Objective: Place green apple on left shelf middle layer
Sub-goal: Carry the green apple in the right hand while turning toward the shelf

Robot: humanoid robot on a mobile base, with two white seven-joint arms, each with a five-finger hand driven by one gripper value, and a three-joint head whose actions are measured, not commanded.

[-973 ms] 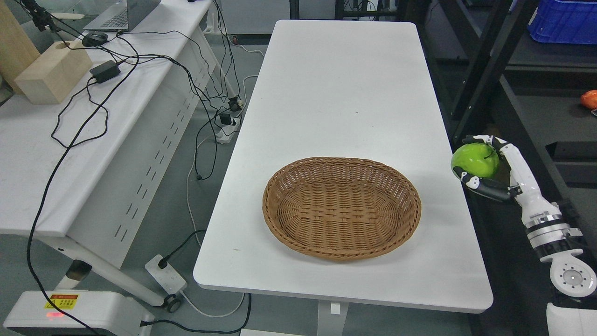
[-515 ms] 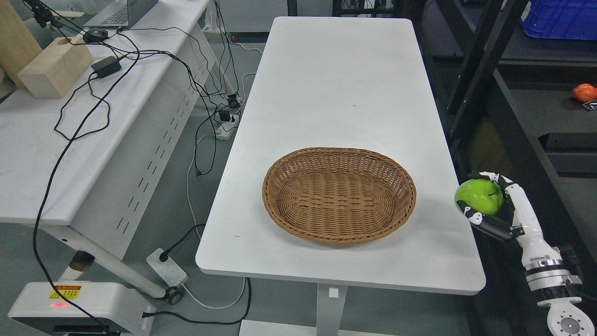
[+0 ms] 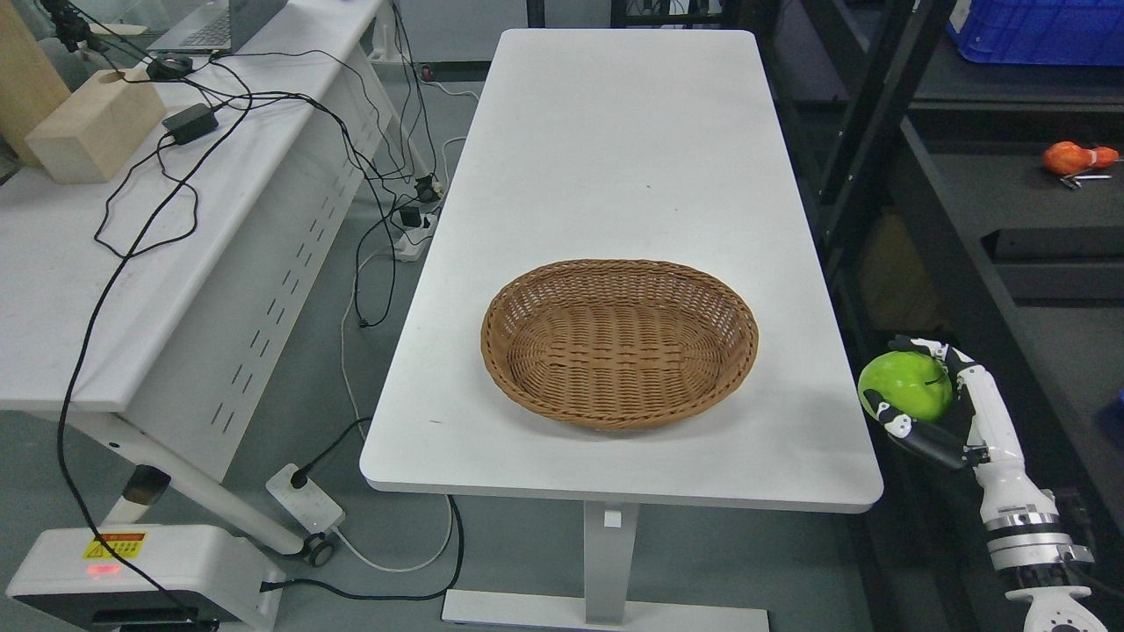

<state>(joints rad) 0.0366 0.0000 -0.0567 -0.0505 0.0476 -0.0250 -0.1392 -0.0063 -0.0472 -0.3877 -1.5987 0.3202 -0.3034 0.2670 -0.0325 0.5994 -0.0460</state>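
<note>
Fruit first: we have the green apple (image 3: 906, 386) in our right hand (image 3: 940, 412), at the lower right of the frame, just off the right edge of the white surface (image 3: 615, 158) and out over the dark gap beside it. The fingers (image 3: 896, 425) are curled around the apple from below and from behind, white segments and dark tips wrapping its lower and right sides, so we judge the hold secure; the stem end faces up. The forearm rises from the bottom right corner. Our left arm does not show anywhere in the view.

What the coming move turns on is where a shelf lies from the apple. The only racking we see is the dark shelving (image 3: 1036, 219) filling the right side of the frame, directly right of and above the hand, with a board carrying an orange object (image 3: 1076, 158) at the upper right and a blue crate (image 3: 1045, 31) on a higher level at the top right. No shelf shows on the left of the frame, only a second desk with cables (image 3: 176, 193) and a wooden block (image 3: 92, 127). We cannot tell which rack the task means by left, nor which board counts as its middle layer.

The empty wicker basket (image 3: 619, 342) sits mid-frame on the surface, well apart from the apple, to its left.
</note>
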